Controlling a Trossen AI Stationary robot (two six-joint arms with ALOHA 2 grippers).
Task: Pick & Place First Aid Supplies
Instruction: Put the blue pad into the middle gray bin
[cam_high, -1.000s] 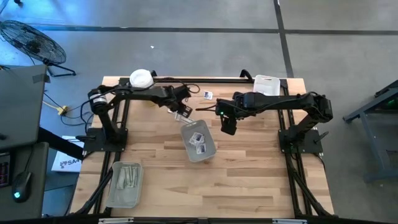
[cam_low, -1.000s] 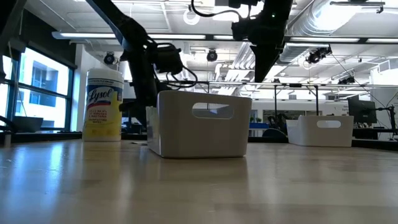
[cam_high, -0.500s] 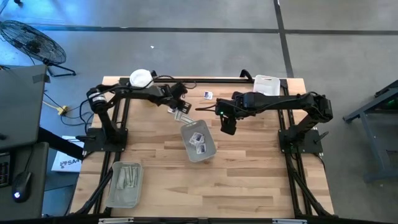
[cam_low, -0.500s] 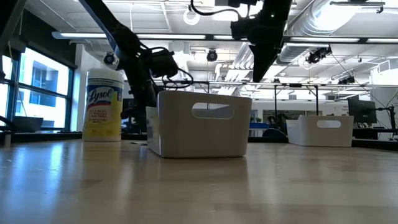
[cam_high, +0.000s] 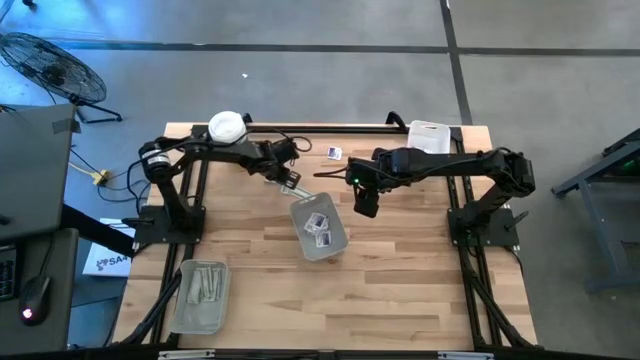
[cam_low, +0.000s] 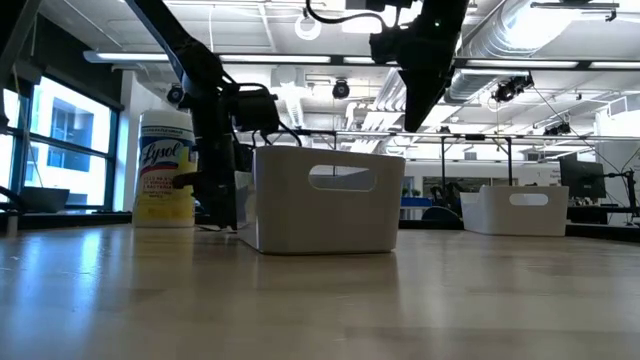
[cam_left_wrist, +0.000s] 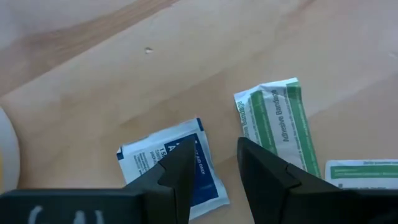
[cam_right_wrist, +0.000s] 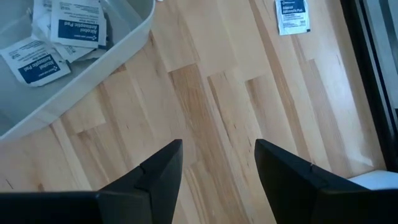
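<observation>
On the wooden table (cam_high: 400, 270), listed by size:

Item 1: centre tray (cam_high: 319, 228), grey plastic, holding several white-and-blue alcohol pads (cam_right_wrist: 76, 23).

Item 2: second tray (cam_high: 200, 296) at the near left corner, holding pale strips.

Item 3: round wipes tub (cam_low: 167, 167), far left corner.

Item 4: left gripper (cam_left_wrist: 214, 165), low over the table just beyond the centre tray, fingers parted with nothing between them, straddling the gap between 2 loose packets.

Item 5: right gripper (cam_right_wrist: 219, 163), raised beside the centre tray, fingers part open, empty.

Item 6: blue-print pad (cam_left_wrist: 171, 165), flat on the wood.

Item 7: green adhesive bandage (cam_left_wrist: 277, 121), just beside the pad; a third packet (cam_left_wrist: 364, 173) near it.

Risk: closing here may pinch neither packet or drag both together, since flat wrappers slide on wood.
</observation>
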